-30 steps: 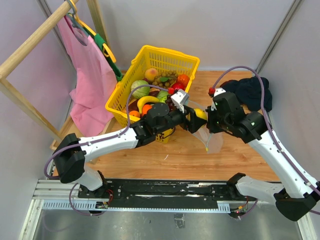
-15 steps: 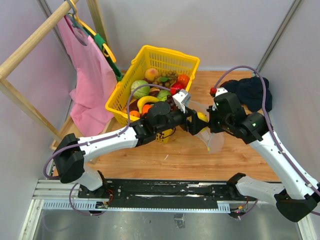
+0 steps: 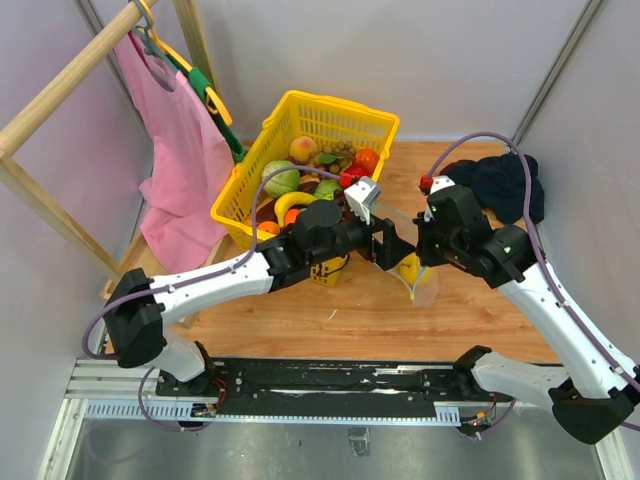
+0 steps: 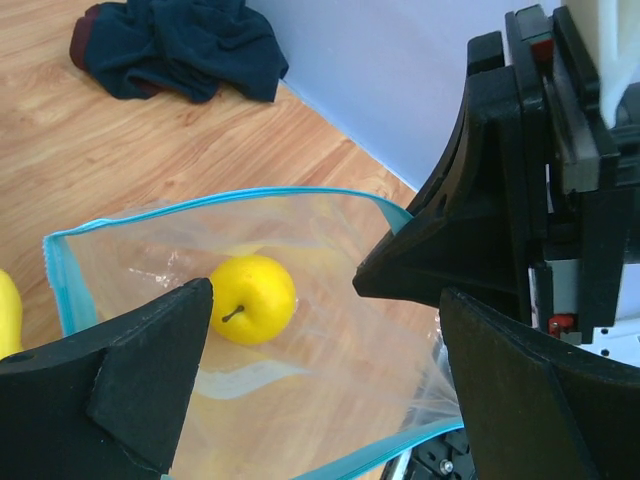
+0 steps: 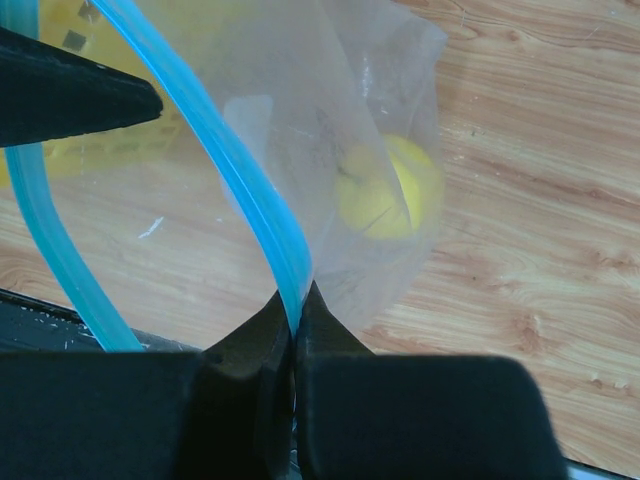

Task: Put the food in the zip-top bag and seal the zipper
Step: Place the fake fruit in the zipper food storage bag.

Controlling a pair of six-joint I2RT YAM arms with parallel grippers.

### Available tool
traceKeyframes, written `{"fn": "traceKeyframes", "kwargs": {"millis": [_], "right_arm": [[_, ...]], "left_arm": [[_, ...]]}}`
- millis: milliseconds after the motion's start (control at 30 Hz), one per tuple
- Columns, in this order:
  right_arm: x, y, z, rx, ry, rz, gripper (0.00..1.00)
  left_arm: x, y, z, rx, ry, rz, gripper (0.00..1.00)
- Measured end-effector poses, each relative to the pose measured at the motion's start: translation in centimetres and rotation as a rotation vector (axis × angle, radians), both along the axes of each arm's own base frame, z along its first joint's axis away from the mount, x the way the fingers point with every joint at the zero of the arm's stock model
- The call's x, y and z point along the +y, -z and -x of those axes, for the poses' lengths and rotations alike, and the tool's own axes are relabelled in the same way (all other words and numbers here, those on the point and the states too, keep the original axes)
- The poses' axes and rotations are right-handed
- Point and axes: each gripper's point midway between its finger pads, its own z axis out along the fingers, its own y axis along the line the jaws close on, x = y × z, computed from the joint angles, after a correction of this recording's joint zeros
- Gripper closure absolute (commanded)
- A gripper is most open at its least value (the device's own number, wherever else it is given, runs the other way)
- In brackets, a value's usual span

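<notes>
The two arms meet over the middle of the wooden table [image 3: 330, 330]. The right gripper [image 5: 293, 325] has its fingers pinched tight on the blue zipper [image 5: 240, 170] of the zip-top bag [image 4: 330, 240], so the clear bag hangs from that one edge with its mouth gaping. From the bag, the left gripper [image 3: 388, 247] is at about 9 o'clock. Its two black fingers [image 4: 130, 370] are spread wide on either side of the opening and have hold of nothing.

A yellow apple [image 4: 253, 298] lies down inside the bag, short stem showing, and its colour shows through the plastic in the right wrist view too. The bag's lower end hangs above the wood.

The rest of the food [image 3: 320, 165] sits heaped in the yellow basket [image 3: 330, 103], at about 11 o'clock from the bag. A crumpled dark cloth [image 3: 500, 185] lies at about 1 o'clock, well apart from the bag.
</notes>
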Motion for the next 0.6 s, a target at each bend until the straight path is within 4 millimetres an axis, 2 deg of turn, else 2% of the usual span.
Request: {"fn": "traceKeyframes", "kwargs": {"millis": [167,333,467,600], "right_arm": [[-0.3,0.4,0.0,0.002,0.010,0.015,0.99],[-1.1,0.6,-0.1,-0.014,0.036,0.039,0.99],[-1.8,0.7,-0.2,-0.028,0.059,0.060,0.99],[-2.5,0.8,-0.4,-0.036,0.083,0.077,0.99]], "left_arm": [[1.2,-1.0,0.1,-0.001,-0.027,-0.018,0.00],[3.4,-3.2,0.2,-0.015,-0.084,-0.033,0.01],[6.1,-4.0,-0.1,-0.004,-0.148,-0.060,0.01],[9.6,-3.3,-1.7,0.033,-0.247,-0.124,0.00]]}}
